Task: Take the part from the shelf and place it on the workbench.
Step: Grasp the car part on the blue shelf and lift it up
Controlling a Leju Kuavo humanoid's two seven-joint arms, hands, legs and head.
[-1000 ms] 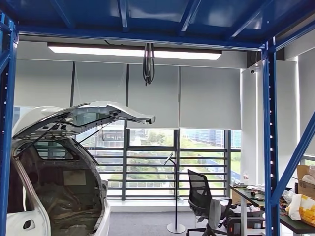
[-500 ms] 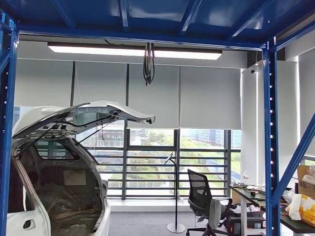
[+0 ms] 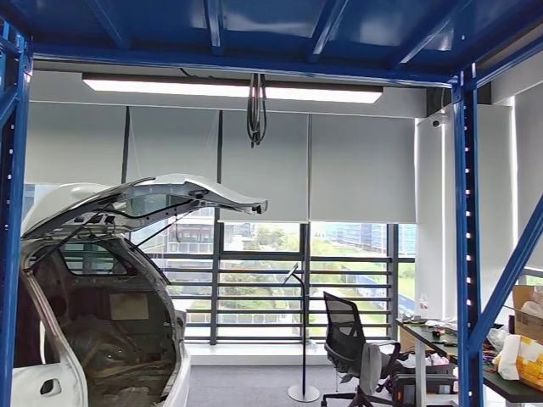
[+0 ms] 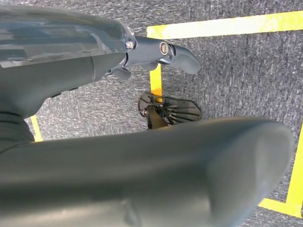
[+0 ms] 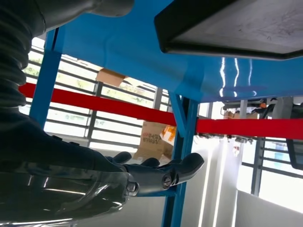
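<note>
Head cam looks level and outward through the blue rack (image 3: 466, 254) toward the window, far range. Left wrist cam points down at carpet (image 4: 243, 71), close behind its fingers (image 4: 178, 51). Right wrist cam looks out over the rack's shelf; both share the rack.

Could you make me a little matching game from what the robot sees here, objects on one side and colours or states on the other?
Things:
1. shelf frame post
2. car tailgate
3. office chair
4. floor tape

Colours or states:
A. yellow
B. raised open, white
C. blue
D. black, by the window

Pairs: 1-C, 2-B, 3-D, 4-A
</note>
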